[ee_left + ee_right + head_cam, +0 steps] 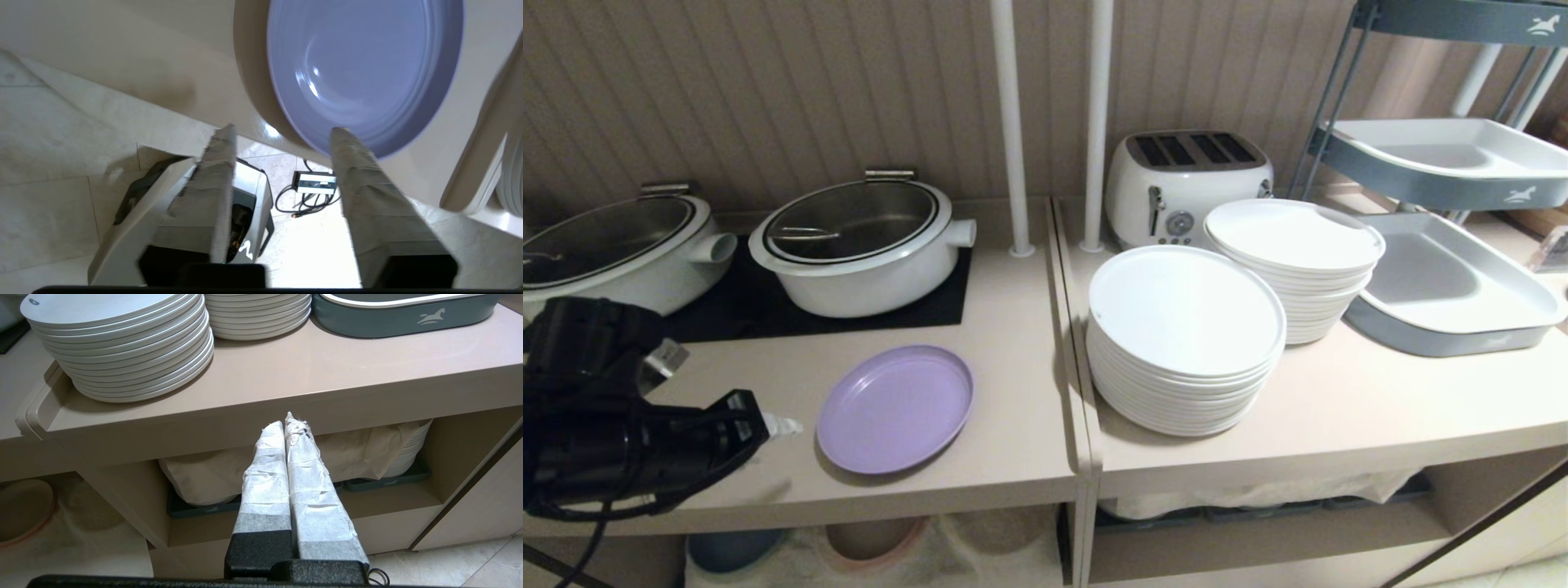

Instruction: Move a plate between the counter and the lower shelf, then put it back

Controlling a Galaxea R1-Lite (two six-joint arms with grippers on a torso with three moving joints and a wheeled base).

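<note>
The lilac-purple plate [894, 407] lies flat on the counter [1005, 343], near its front edge and in front of the black hob. My left gripper [772, 426] hovers pointing steeply down just left of the plate, a small gap away from its rim. In the left wrist view the gripper [282, 130] is open, with only floor between its fingers, and the plate [363, 73] lies just past the tips. The lower shelf [956, 555] under the counter is draped in white cloth. My right gripper [288, 418] is shut and parked low in front of the neighbouring cabinet.
Two white lidded pots [862, 245] [613, 245] stand on the hob behind the plate. Two stacks of white plates [1184, 335] [1294, 261], a toaster [1188, 184] and grey-blue trays [1454, 286] fill the right section. A blue plate [731, 547] and a pink-rimmed plate [874, 535] lie on the lower shelf.
</note>
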